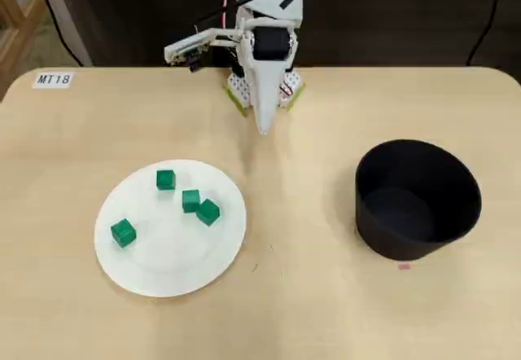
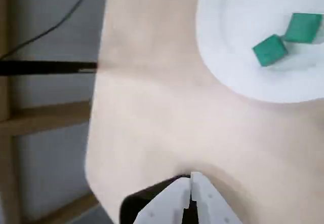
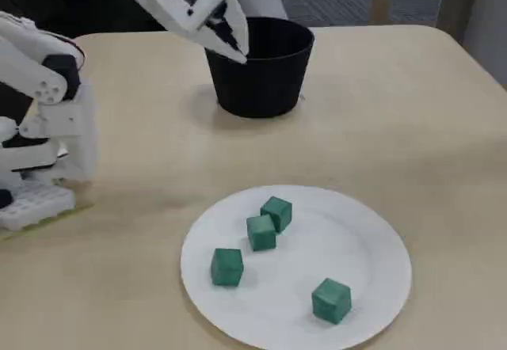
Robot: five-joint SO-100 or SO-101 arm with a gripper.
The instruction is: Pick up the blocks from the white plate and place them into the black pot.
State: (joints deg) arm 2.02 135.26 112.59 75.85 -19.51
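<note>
Several small green blocks lie scattered on the white plate, left of centre in the overhead view. The fixed view shows the same blocks on the plate in front. To the right stands the black pot, and nothing shows inside it; in the fixed view the pot is at the back. My white gripper is shut and holds nothing. It hangs above bare table near the arm's base, between plate and pot. The wrist view has its fingertips pressed together, with the plate and two blocks at upper right.
The arm's base sits at the table's back edge. A label reading MT18 is stuck near the back left corner. A small pink mark lies just in front of the pot. Bare tabletop separates plate and pot.
</note>
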